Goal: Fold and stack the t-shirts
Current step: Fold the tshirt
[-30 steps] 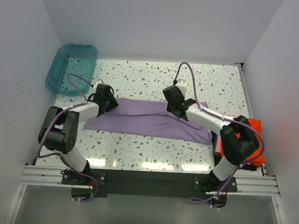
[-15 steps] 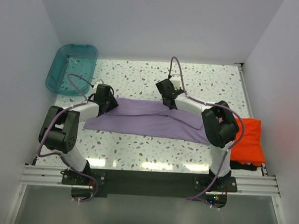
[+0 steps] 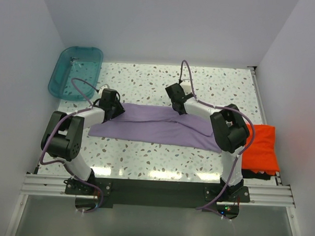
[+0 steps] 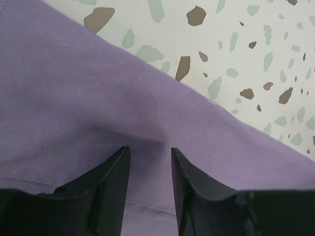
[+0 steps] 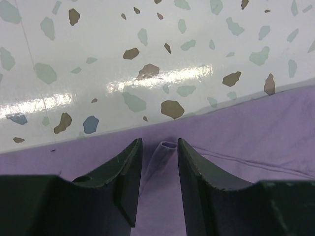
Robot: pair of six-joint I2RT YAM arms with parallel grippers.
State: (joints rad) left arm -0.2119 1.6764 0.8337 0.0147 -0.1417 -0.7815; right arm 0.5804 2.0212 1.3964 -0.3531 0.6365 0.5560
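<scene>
The lavender t-shirt (image 3: 157,127) lies folded in a long strip across the middle of the table. My left gripper (image 3: 115,109) rests on its far left corner. In the left wrist view the gripper (image 4: 150,150) has its fingers a little apart, pressed onto the purple cloth (image 4: 74,98). My right gripper (image 3: 178,108) is at the middle of the shirt's far edge. In the right wrist view the gripper (image 5: 160,142) is slightly open, with a small raised fold of the shirt (image 5: 165,150) standing between the fingers. The orange-red t-shirt (image 3: 264,149) lies folded at the right edge.
A teal plastic tub (image 3: 76,71) stands at the far left corner. White walls close in the table on the left, right and back. The speckled tabletop (image 3: 221,84) shows beyond the shirt and in front of it (image 3: 156,157).
My right arm shifted a little near the middle of the shirt's far edge, uncovering the orange-red shirt. The left arm has not moved.
</scene>
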